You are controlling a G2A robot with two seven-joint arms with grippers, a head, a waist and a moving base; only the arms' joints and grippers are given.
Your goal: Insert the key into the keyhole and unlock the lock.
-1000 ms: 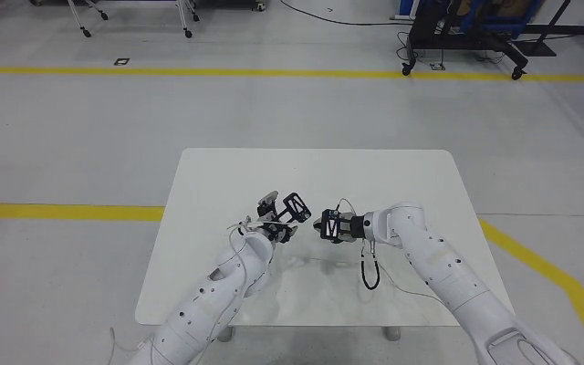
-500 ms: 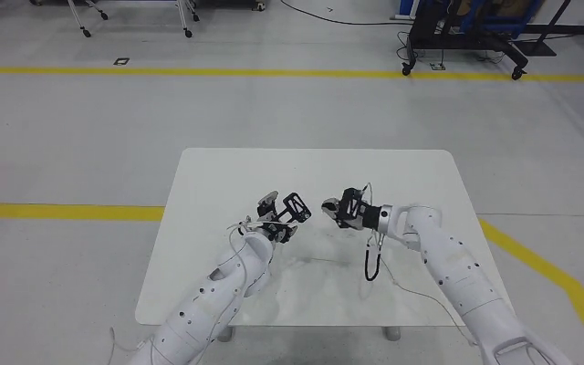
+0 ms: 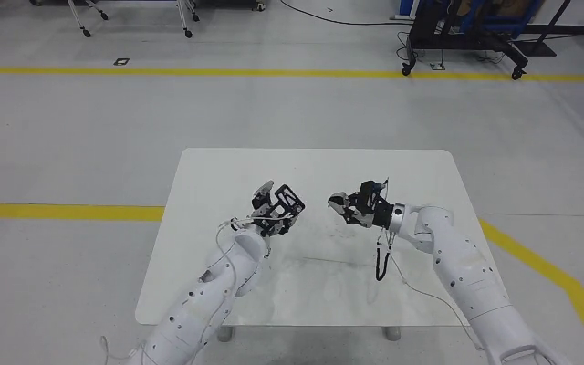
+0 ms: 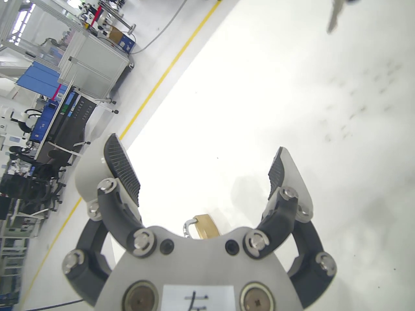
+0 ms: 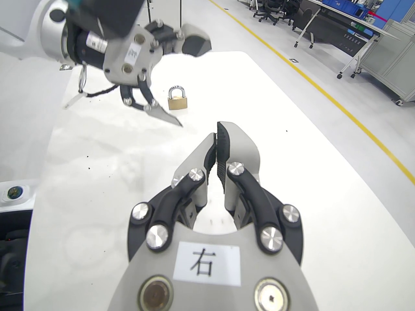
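Note:
A small brass padlock with a steel shackle stands upright on the white table. My left gripper hangs open just above it, and the padlock peeks out close under its palm. In the right wrist view the left gripper hovers over the lock without touching it. My right gripper is shut; the left wrist view shows a silver key sticking out of its fingers, blade pointing down. In the top view the left gripper and right gripper face each other mid-table, a short gap apart.
A black cable loop hangs from the right forearm over the table. Thin wires trail off the left wrist. Bare tabletop lies all around both grippers. Yellow floor lines and wheeled racks lie beyond the table.
My right gripper has pulled back to the right, away from the left gripper, widening the gap. The left gripper has shifted slightly toward the far side.

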